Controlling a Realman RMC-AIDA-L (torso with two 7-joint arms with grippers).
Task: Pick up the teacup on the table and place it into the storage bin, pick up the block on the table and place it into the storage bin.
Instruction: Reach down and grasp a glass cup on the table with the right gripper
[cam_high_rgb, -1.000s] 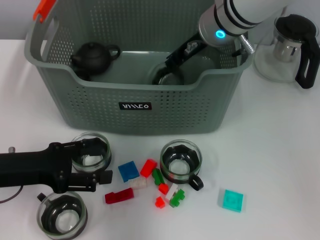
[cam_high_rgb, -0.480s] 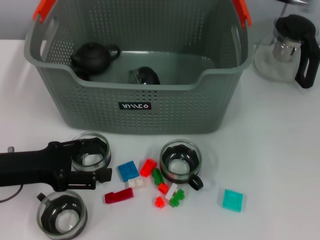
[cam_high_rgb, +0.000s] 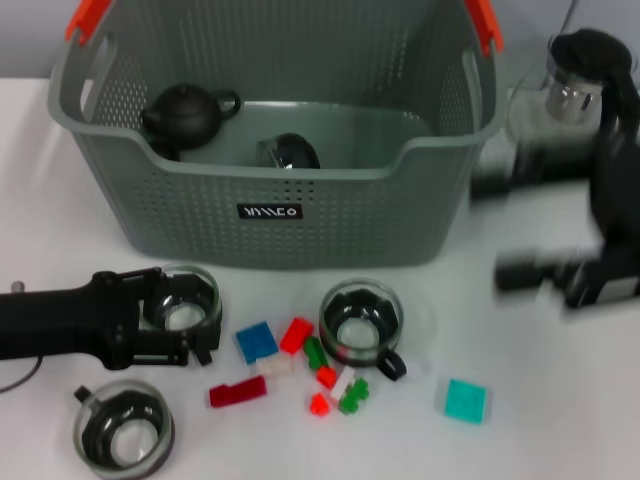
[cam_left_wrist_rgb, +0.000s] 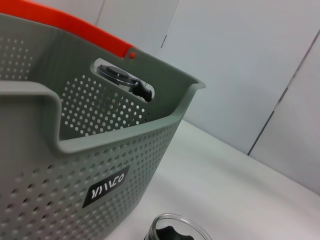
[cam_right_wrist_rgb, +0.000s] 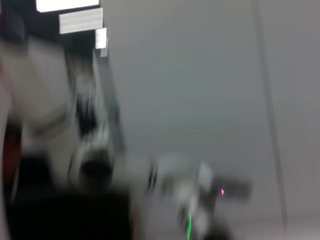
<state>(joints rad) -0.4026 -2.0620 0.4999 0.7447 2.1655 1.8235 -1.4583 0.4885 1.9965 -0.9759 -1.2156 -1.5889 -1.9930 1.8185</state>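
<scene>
Perforated grey-green bin (cam_high_rgb: 270, 200) holds a teacup (cam_high_rgb: 290, 153). The left gripper (cam_high_rgb: 180, 325) brackets a glass teacup (cam_high_rgb: 185, 300), jaws spread at its sides. Blocks (cam_high_rgb: 300, 365) lie nearby. The right gripper (cam_high_rgb: 520, 225), blurred beside the bin's right edge: cannot tell.

Storage bin (cam_high_rgb: 300, 215): grey-green, perforated dot pattern, orange handle ends, black label (cam_high_rgb: 271, 212) with white lettering. Teapot (cam_high_rgb: 188, 112) inside bin: black. Desk (cam_high_rgb: 560, 400): white. Blocks: blue (cam_high_rgb: 257, 341), red (cam_high_rgb: 296, 335), dark red (cam_high_rgb: 238, 392), green (cam_high_rgb: 353, 397), teal (cam_high_rgb: 465, 401). Teacups (cam_high_rgb: 361, 325): clear glass, black inserts. Left gripper (cam_high_rgb: 185, 330): black.
</scene>
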